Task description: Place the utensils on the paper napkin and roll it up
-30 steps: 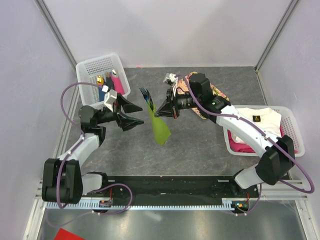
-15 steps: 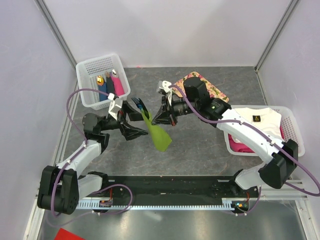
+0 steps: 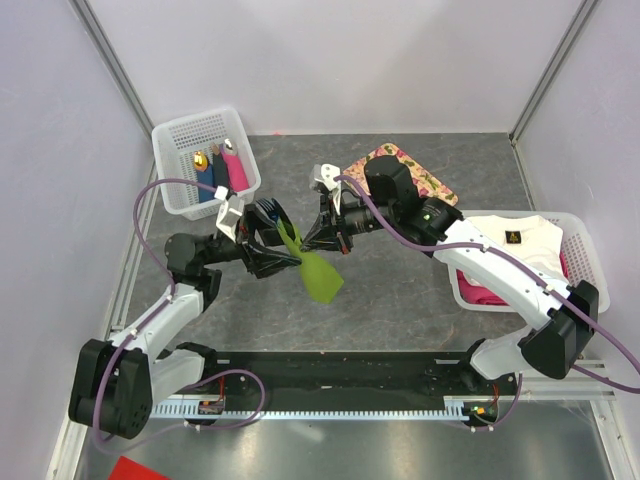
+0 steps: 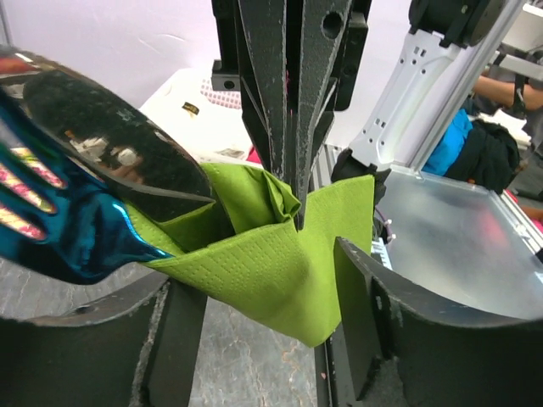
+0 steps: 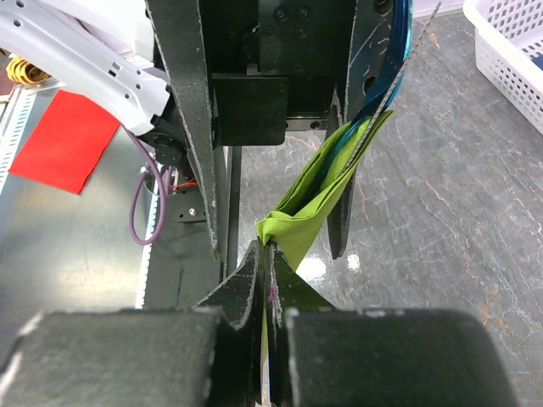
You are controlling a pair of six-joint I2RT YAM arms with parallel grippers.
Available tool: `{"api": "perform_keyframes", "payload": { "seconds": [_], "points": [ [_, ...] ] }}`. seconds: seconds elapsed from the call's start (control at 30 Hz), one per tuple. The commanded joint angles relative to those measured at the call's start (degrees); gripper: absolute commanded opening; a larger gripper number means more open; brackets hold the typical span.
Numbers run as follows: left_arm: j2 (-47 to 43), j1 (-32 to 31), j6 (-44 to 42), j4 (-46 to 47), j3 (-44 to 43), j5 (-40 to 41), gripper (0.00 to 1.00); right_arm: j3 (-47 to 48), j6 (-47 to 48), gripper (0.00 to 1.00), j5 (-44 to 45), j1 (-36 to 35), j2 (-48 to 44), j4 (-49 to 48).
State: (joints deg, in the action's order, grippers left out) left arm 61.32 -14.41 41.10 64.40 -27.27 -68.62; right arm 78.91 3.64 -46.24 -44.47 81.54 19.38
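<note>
The olive-green paper napkin (image 3: 320, 277) hangs in the air over the table's middle, loosely folded round the utensils. The bright blue fork (image 3: 267, 210) and a silvery knife (image 4: 110, 153) stick out of its far-left end; the fork (image 4: 59, 229) also shows in the left wrist view. My right gripper (image 3: 313, 243) is shut on a pinched fold of the napkin (image 5: 314, 212); in its own view the right gripper (image 5: 267, 254) has its jaws pressed together. My left gripper (image 3: 283, 245) is open, its fingers (image 4: 178, 339) standing on either side of the napkin (image 4: 271, 263) without pressing it.
A white basket (image 3: 190, 135) at the back left holds dark blue and pink bundles with a gold piece. A pink-flowered tray (image 3: 425, 185) lies behind the right arm. A white basket (image 3: 580, 250) at the right holds white and pink cloths.
My left gripper has moved right, up to the hanging napkin, and now straddles it. My right gripper has carried the napkin and utensils slightly left, still shut on it.
</note>
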Motion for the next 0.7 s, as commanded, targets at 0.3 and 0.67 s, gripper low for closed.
{"api": "perform_keyframes", "payload": {
  "seconds": [0.3,0.67],
  "points": [
    [-0.5,-3.2,4.3,4.7,-0.9,5.8,0.66,2.7,-3.6,0.0,-1.0,-0.2,-1.7,-7.9],
    [-0.5,-3.2,4.9,4.8,0.3,6.7,0.72,2.7,-5.1,0.0,-0.3,-0.9,-1.9,-8.7]
  ]
}}
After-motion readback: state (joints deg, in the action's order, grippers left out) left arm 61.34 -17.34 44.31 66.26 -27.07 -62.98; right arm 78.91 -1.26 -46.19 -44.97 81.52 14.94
